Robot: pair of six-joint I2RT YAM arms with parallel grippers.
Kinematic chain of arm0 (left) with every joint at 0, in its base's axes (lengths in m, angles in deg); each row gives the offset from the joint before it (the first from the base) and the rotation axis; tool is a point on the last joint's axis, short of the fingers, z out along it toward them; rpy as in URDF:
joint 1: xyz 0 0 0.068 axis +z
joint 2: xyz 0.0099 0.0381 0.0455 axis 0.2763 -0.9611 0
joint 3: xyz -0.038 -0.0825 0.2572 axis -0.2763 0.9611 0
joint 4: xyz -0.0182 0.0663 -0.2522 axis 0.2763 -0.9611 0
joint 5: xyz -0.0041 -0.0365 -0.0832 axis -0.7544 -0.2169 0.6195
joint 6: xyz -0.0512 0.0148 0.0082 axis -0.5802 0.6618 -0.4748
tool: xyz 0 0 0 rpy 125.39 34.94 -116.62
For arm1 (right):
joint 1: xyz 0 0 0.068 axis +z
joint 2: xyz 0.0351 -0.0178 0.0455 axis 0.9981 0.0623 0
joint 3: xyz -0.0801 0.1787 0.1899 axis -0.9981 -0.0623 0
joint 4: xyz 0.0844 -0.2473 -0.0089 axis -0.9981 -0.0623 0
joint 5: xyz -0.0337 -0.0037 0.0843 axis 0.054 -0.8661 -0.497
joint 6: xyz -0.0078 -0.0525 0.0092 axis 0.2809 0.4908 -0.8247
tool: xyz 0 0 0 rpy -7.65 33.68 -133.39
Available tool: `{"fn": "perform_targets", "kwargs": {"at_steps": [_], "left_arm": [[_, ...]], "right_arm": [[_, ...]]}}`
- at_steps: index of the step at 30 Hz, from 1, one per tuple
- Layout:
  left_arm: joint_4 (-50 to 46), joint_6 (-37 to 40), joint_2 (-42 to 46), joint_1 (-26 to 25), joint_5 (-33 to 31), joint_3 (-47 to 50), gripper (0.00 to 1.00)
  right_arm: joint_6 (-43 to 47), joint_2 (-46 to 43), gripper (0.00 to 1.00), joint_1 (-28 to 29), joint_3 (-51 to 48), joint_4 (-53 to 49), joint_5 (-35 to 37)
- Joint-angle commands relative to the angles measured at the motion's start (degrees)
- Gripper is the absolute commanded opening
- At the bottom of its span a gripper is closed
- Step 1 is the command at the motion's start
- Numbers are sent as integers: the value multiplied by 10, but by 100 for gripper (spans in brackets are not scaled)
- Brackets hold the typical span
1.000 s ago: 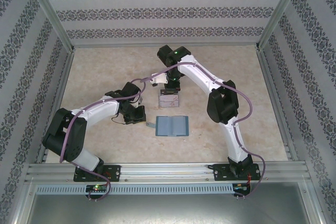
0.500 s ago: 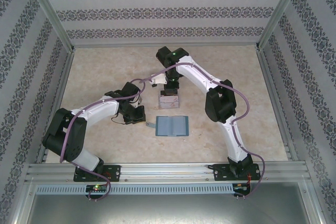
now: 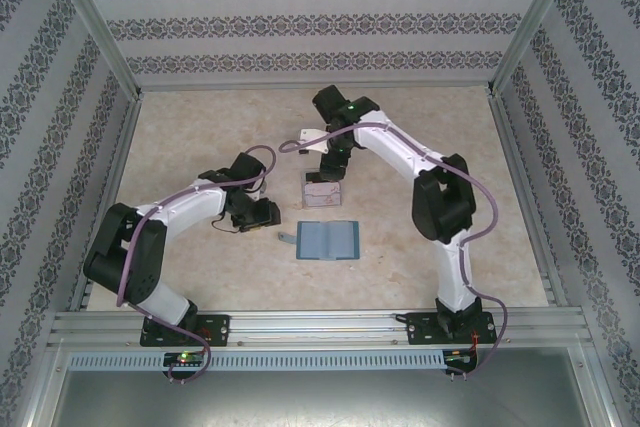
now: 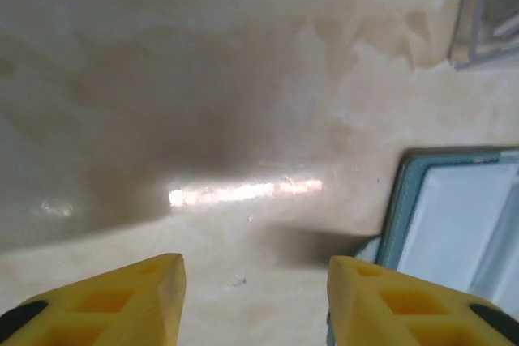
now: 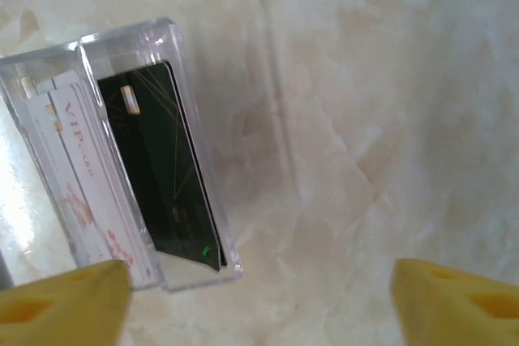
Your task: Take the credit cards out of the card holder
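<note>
The card holder (image 3: 328,240) lies open and flat mid-table, with my left gripper (image 4: 255,297) at its 10 o'clock, jaws half apart on nothing. At its 12 o'clock, credit cards (image 5: 77,168) sit inside a clear box (image 5: 122,46). My right gripper (image 5: 259,297) hovers above it, jaws wide and empty. I judge the unloading near done; next, check the holder's pockets for any card left.

At 12 o'clock from the card holder (image 3: 328,240) stands the clear box (image 3: 322,190), at 10 the left gripper (image 3: 272,215); table (image 3: 340,292) toward 6 lies bare.
</note>
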Motion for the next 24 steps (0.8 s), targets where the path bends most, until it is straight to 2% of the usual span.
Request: {"fn": "perform_targets", "kwargs": {"at_steps": [1, 2, 4, 7, 12, 16, 21, 24], "left_arm": [[13, 35, -16, 15, -69, -25, 69], [18, 44, -19, 20, -78, -26, 79], [31, 57, -22, 32, -96, -26, 91], [45, 76, -24, 53, -129, -26, 100], [73, 129, -5, 69, -247, -22, 100], [122, 167, 13, 85, -340, -5, 100], [178, 191, 28, 133, -370, 13, 100], [279, 230, 56, 149, -402, 64, 100]], "right_arm": [[-57, -63, 98, -12, -76, 92, -4], [-69, -79, 98, -16, -102, 111, -5], [-96, -108, 98, -27, -148, 148, -4], [-145, -156, 98, -44, -237, 213, 14], [-251, -246, 98, -96, -394, 354, 42], [-340, -306, 98, -159, -511, 463, 42], [-434, -342, 98, -240, -634, 601, 51], [-468, -350, 98, -274, -688, 684, 60]]}}
